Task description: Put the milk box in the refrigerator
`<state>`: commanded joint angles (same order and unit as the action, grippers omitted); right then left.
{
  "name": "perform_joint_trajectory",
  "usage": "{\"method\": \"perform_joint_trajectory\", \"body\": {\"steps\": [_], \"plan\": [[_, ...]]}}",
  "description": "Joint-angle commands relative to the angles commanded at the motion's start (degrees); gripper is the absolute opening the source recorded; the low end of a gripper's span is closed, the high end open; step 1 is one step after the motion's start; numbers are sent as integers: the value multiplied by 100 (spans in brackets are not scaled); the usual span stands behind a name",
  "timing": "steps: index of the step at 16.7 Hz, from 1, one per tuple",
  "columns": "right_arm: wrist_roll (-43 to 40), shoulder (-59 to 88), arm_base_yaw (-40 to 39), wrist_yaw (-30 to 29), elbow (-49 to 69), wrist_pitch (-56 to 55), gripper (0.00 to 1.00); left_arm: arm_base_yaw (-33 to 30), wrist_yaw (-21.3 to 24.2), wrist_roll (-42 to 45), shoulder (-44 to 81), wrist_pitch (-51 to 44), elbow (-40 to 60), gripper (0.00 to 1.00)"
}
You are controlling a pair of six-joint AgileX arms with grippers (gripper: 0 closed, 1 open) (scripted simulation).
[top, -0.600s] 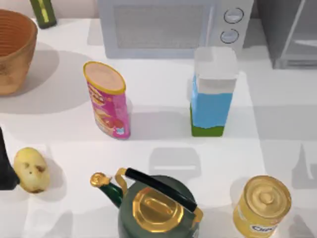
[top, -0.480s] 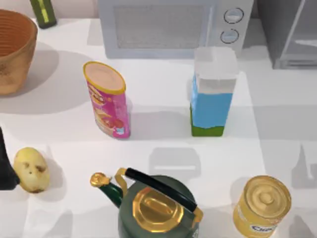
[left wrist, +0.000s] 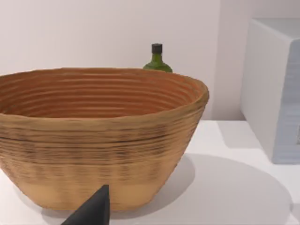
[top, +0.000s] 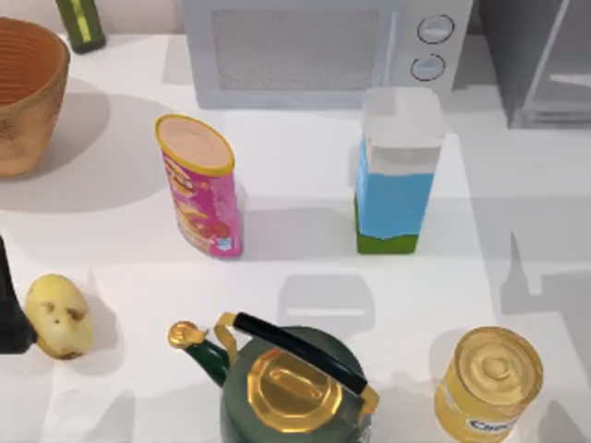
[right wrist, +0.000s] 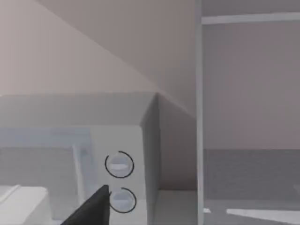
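Milk box (top: 396, 175) stands upright right of centre in the top view, just in front of the white microwave (top: 319, 51), untouched, with the refrigerator (top: 536, 60) at the upper right of the frame, partly in view and apart from the carton. The step in hand looks like the first approach: the right arm would do well to come at the carton from its open right side and take it squarely across the blue body, low enough that it does not tip. The right gripper (right wrist: 91, 212) shows as one dark fingertip at the lower left of its wrist view, facing the microwave knobs (right wrist: 119, 165) and the refrigerator's pale frame; whether its jaws are apart or together I cannot tell. The left gripper (left wrist: 91, 211) is parked by the woven basket (top: 26, 92) in the upper left of the top view, jaws likewise not readable. Around the carton: a pink snack can (top: 199, 185) left of centre, a green kettle (top: 291, 383) at the bottom, a gold tin (top: 488, 383) at lower right, a potato (top: 57, 317) at lower left, a green bottle (top: 81, 23) at the top. The gold tin seems the likeliest thing to catch an arm reaching in.
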<state>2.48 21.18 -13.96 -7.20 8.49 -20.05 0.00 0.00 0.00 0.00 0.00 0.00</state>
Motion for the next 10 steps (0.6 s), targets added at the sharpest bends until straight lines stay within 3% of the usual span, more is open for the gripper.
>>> {"method": "perform_joint_trajectory", "body": {"steps": [10], "plan": [[439, 5839, -2500, -2158, 1974, -4062, 100, 0, 0, 0, 0, 0, 0, 100]]}}
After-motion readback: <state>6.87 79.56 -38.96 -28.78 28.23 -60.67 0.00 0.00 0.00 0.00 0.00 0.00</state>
